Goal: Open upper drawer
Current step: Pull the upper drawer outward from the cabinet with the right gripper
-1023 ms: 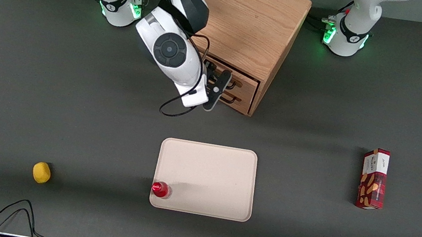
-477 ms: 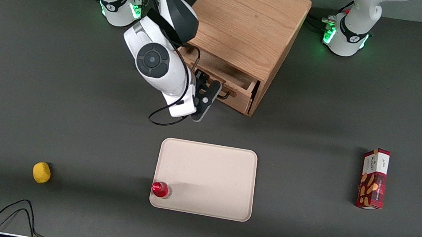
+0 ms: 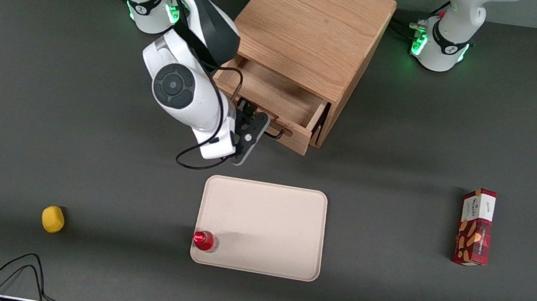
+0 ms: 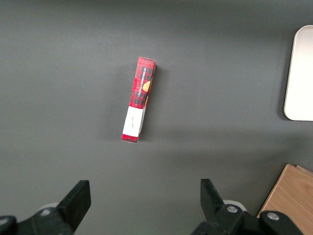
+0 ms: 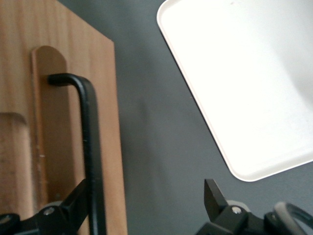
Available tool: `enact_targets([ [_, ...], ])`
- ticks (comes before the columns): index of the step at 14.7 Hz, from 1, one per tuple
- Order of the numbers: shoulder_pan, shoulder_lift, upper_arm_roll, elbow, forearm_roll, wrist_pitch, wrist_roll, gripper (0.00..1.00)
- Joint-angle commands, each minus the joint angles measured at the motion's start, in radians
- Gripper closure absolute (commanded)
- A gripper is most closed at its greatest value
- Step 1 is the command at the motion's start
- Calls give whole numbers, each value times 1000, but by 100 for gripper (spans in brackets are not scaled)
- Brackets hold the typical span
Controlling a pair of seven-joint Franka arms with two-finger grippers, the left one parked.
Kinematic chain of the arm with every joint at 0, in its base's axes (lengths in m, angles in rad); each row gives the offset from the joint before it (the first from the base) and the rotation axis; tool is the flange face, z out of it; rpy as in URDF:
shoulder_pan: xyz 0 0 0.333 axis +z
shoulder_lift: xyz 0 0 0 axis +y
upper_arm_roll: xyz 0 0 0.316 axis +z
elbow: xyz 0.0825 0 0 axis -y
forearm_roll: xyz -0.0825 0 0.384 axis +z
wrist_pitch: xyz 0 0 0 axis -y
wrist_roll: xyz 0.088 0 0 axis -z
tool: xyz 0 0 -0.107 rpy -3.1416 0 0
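Observation:
The light oak cabinet (image 3: 315, 23) stands near the arm bases. Its upper drawer (image 3: 277, 95) is slid well out toward the front camera, showing a shallow wooden tray. The lower drawer is hidden beneath it. My right gripper (image 3: 249, 136) is in front of the drawer front (image 3: 294, 142), at the black wire handle (image 3: 276, 133). In the right wrist view the gripper (image 5: 145, 201) is open. The handle (image 5: 91, 147) runs down against one finger (image 5: 78, 204), and the other finger (image 5: 213, 196) hangs over bare table, apart from the wood front (image 5: 58, 107).
A beige tray (image 3: 264, 209) lies nearer the front camera than the drawer, with a red-capped bottle (image 3: 204, 240) at its corner. A yellow fruit (image 3: 53, 219) sits toward the working arm's end. A red snack box (image 3: 475, 227) lies toward the parked arm's end. Cables trail along the front edge.
The upper drawer went from shut to well out. My gripper moved toward the front camera and the working arm's end, drawing the handle with it.

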State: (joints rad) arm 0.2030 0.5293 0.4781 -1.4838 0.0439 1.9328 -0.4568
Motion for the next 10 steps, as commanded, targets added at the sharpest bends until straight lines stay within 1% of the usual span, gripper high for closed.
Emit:
enact_targets([
  [1, -10, 20, -1, 26, -2, 35, -43, 0],
  [10, -10, 34, -55, 39, -10, 100, -68, 0],
])
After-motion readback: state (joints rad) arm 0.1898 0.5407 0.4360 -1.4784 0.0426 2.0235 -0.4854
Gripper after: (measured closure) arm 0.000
